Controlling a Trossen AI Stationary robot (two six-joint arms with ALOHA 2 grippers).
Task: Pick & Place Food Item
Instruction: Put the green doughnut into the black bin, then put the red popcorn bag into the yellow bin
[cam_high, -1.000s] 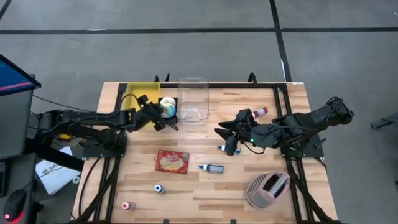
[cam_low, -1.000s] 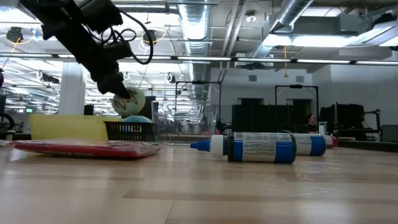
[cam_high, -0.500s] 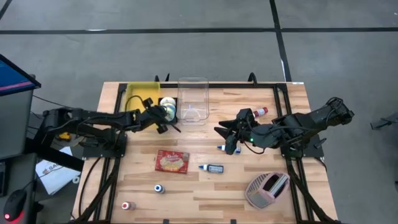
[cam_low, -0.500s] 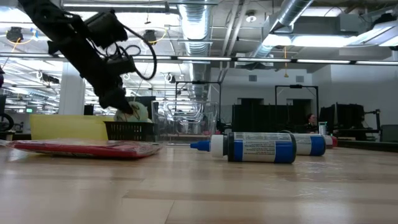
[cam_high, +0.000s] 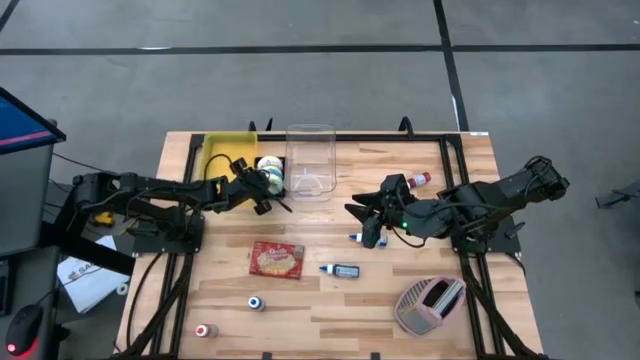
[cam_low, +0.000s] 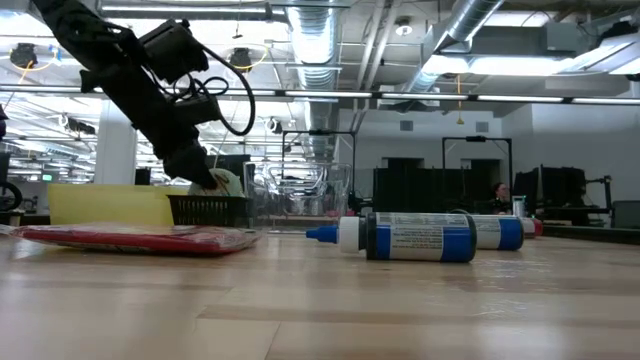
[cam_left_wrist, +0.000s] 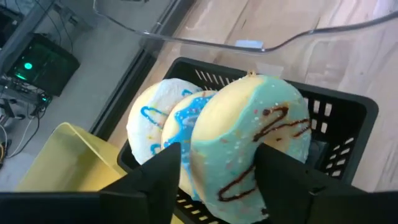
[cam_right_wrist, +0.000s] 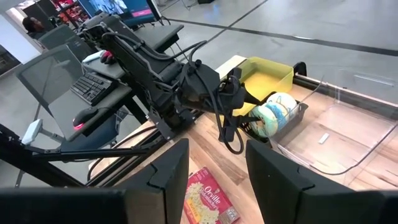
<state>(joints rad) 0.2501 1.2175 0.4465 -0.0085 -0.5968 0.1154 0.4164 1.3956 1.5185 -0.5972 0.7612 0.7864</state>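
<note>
Left wrist view showing the left gripper (cam_left_wrist: 214, 177) straddling a blue-iced donut (cam_left_wrist: 252, 140), fingers (cam_left_wrist: 155, 177) apart on either side, over a black basket (cam_left_wrist: 339, 109) near the worktop's far edge. Sitting beside two more iced donuts (cam_left_wrist: 158, 121) in that basket, between a yellow bin (cam_high: 228, 150) and a clear container (cam_high: 310, 160). Hanging mid-worktop: right gripper (cam_high: 366, 222), fingers (cam_right_wrist: 168, 171) parted, gripping nothing.

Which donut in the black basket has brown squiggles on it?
The teal-iced donut between the left gripper's jaws. The white donut behind it in the black basket has blue squiggles instead.
</note>
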